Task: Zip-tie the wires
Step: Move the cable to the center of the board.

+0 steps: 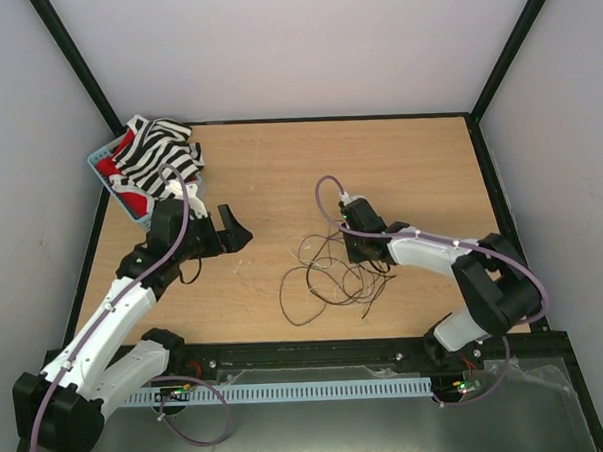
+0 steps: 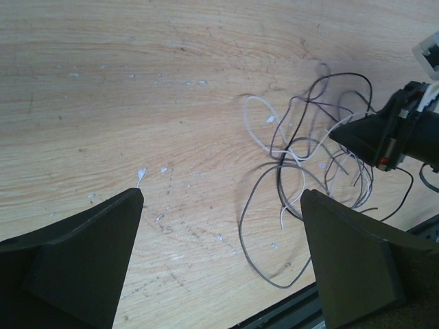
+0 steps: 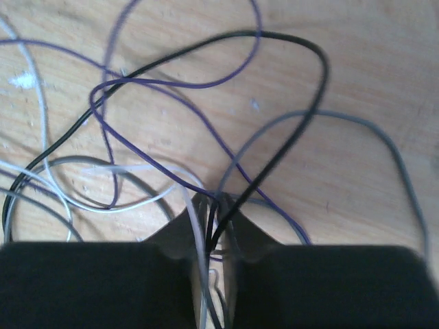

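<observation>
The wires (image 1: pixel 329 275) lie as a loose tangle of thin dark, purple, grey and white strands on the wooden table, right of centre. My right gripper (image 1: pixel 361 247) is down on the tangle's far right side. In the right wrist view its jaws (image 3: pixel 216 202) are closed on several strands (image 3: pixel 206 96), black, grey and purple, which pass between the fingertips. My left gripper (image 1: pixel 234 229) is wide open and empty, left of the tangle and apart from it. In the left wrist view (image 2: pixel 221 199) the wires (image 2: pixel 302 157) lie ahead to the right, with the right gripper (image 2: pixel 381 137) over them. No zip tie shows.
A blue basket (image 1: pixel 100 160) holding a zebra-striped cloth (image 1: pixel 156 154) and something red stands at the table's back left. A white slotted cable duct (image 1: pixel 289 392) and a black rail (image 1: pixel 317 353) run along the near edge. Black frame posts stand at the back corners.
</observation>
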